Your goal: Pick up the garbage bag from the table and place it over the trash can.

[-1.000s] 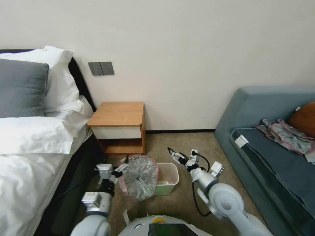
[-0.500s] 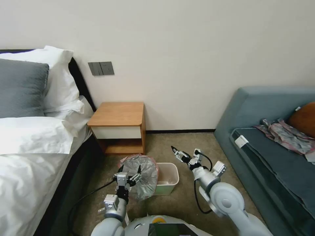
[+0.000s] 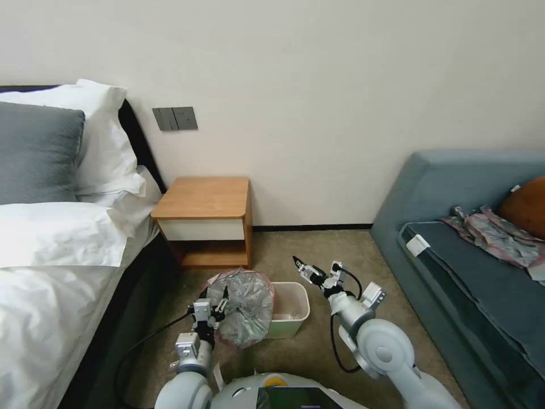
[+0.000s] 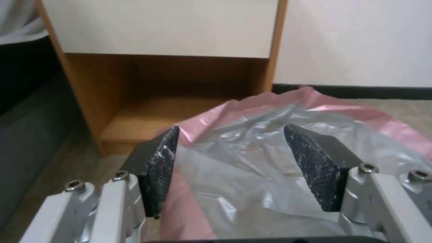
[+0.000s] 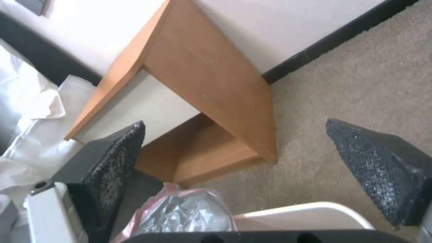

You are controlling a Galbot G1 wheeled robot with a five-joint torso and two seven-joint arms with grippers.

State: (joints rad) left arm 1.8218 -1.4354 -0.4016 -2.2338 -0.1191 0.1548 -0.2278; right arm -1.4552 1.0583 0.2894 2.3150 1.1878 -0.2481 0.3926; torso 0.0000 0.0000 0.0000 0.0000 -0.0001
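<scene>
Left gripper's fingers partly open, right gripper's spread wide: left gripper [image 3: 214, 298] beside garbage bag [image 3: 244, 304], right gripper [image 3: 299, 265] above trash can [image 3: 290, 309].

Bedroom, hotel-like. Bed [image 3: 51, 272] on the left with white sheets, white pillows [image 3: 102, 136] and a grey pillow [image 3: 34, 150] against a dark headboard [image 3: 136, 142]. Wooden nightstand [image 3: 204, 199] with white drawer front beside the bed, against a plain cream wall [image 3: 318, 85]. Grey switch panel [image 3: 175, 119] on the wall above the nightstand. Blue-grey sofa [image 3: 454, 187] on the right with an orange cushion [image 3: 525, 207]. Beige carpet [image 3: 318, 250], black skirting. Small white bin [image 3: 292, 309] on the carpet.
</scene>
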